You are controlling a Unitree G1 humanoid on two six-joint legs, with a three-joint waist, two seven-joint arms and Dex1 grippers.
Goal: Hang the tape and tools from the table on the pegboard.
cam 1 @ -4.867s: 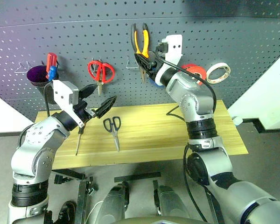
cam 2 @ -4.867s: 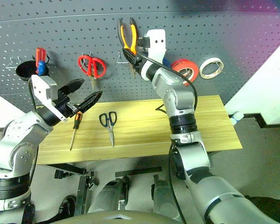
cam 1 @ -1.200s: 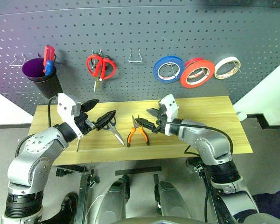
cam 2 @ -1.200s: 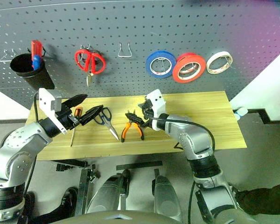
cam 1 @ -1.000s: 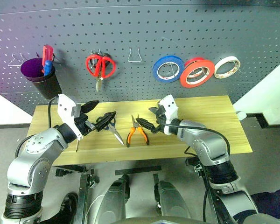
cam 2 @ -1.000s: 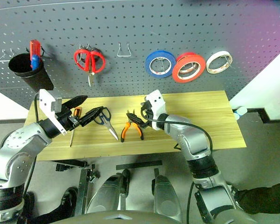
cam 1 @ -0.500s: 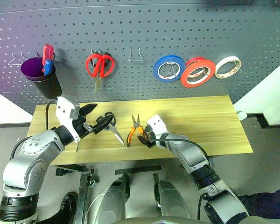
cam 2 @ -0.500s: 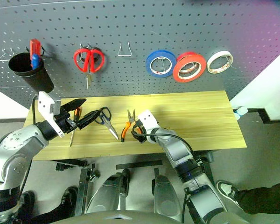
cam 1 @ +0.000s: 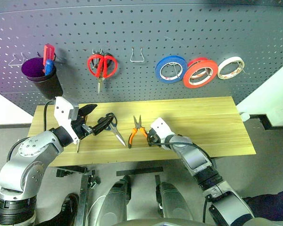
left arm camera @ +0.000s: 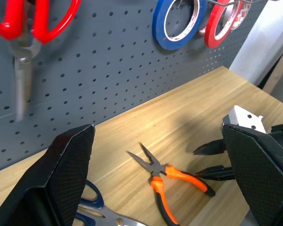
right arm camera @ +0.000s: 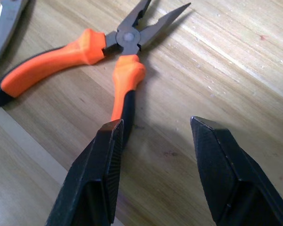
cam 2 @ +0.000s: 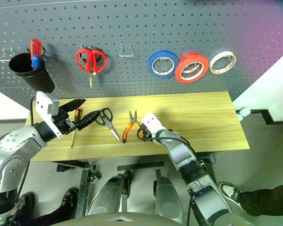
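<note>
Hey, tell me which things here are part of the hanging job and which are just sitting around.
Job:
pliers on the table, right hand beside one handle
dark scissors
screwdriver
orange-red tape, already hung
pegboard

Just there:
red scissors
blue tape
white tape
black cup

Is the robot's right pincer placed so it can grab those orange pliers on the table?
Probably yes. The right pincer sits low over the table, open beside the near handle of the pliers, with nothing between them; one finger already overlaps that handle.
</note>
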